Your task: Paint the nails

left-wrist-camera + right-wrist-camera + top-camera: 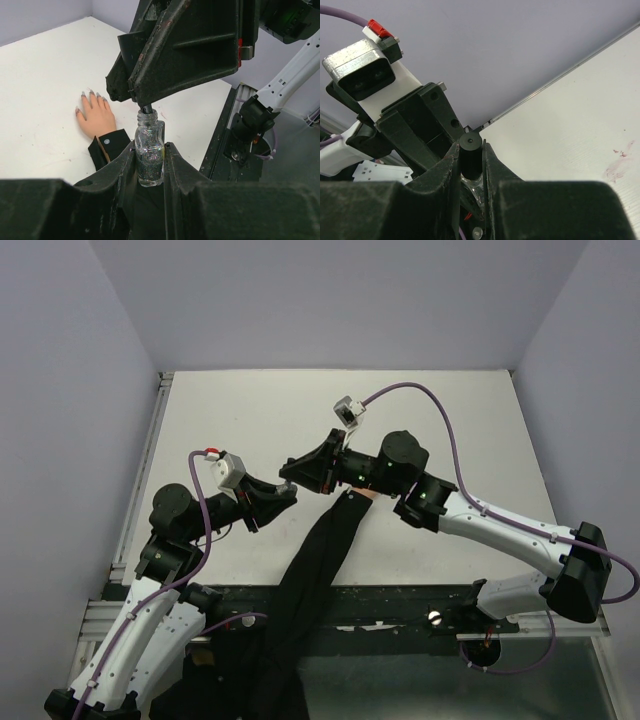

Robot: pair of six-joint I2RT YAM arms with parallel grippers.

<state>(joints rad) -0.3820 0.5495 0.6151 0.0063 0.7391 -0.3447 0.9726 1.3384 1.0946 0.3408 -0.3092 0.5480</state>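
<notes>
Left fingers: closed down most of the way and clamped on the body of the small glass bottle, one finger on each side. The bottle is upright with its neck up. I hold it like this so it can't tip or spin while the other arm works the top. I can't tell if its base rests on anything.

Right fingers: directly above the left fingers, nearly shut, pinching the black cap. The left wrist view shows a short dark stem running from under them into the glass neck. My read is that the cap is unscrewed and the brush is down in the polish, either loading or ready to lift.

Fake hand: flat on the bench with its back up. It sits below and beyond the left fingers, off to their left side, touching neither pair. The nails are at its far end, pointing away from the left fingers and slightly fanned. They look greyish; I can't tell if any are coated.

The hand's long axis runs cuff to nails, in line with the black sleeve. In the top view the sleeve goes from the near edge diagonally up and right, passing just beside where the two pairs of fingers meet. There the hand itself is almost all hidden under the right arm. That puts the nails well below the brush for a long reach down, I reckon.
</notes>
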